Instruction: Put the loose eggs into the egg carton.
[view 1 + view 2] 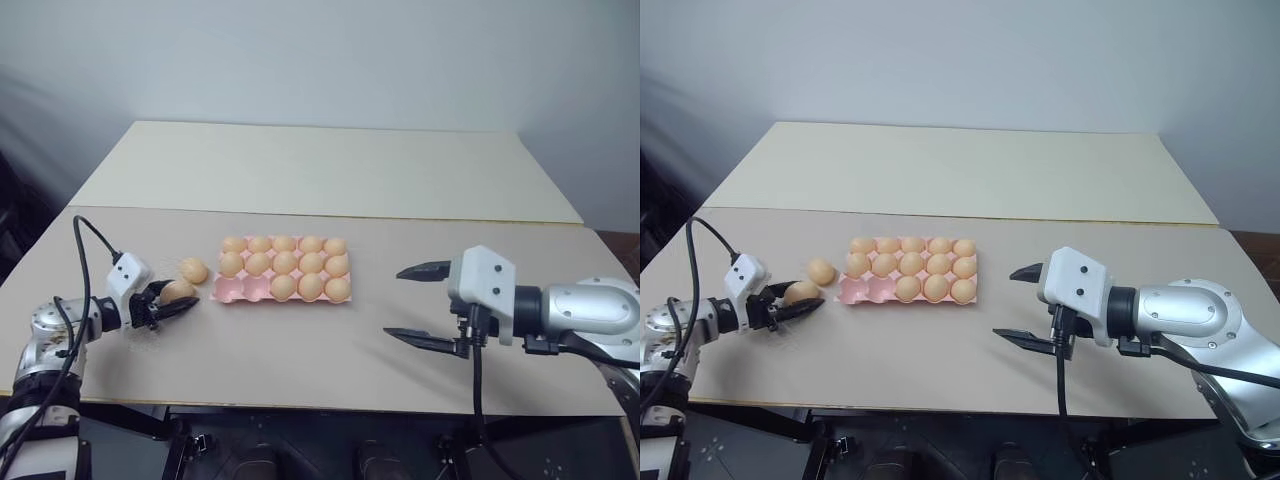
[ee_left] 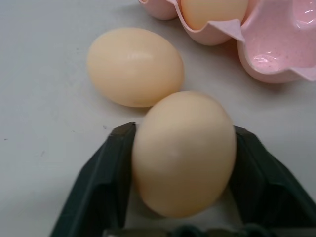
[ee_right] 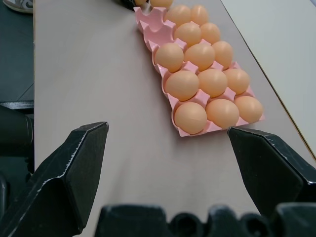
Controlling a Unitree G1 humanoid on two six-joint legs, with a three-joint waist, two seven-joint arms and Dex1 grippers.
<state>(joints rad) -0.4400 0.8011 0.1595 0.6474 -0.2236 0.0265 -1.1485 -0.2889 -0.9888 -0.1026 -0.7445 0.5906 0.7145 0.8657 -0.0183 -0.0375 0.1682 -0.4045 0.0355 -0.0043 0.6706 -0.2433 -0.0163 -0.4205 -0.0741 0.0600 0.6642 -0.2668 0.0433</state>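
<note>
The pink egg carton [image 1: 241, 291] lies mid-table with several eggs in it. Its two front cups nearest my left arm are empty. Two loose eggs sit left of the carton. One egg [image 1: 193, 270] rests on the table, apart from the fingers. The other egg [image 2: 183, 153] sits between my left gripper's [image 1: 183, 299] black fingers [image 2: 106, 173], which press it from both sides at table level. It touches the free egg [image 2: 134, 66]. My right gripper [image 1: 392, 302] hovers open and empty to the right of the carton [image 3: 190, 129].
The tan table [image 1: 300, 350] has free room in front of and right of the carton. A second, paler tabletop [image 1: 330, 170] adjoins behind. A black cable [image 1: 85, 260] loops over my left arm.
</note>
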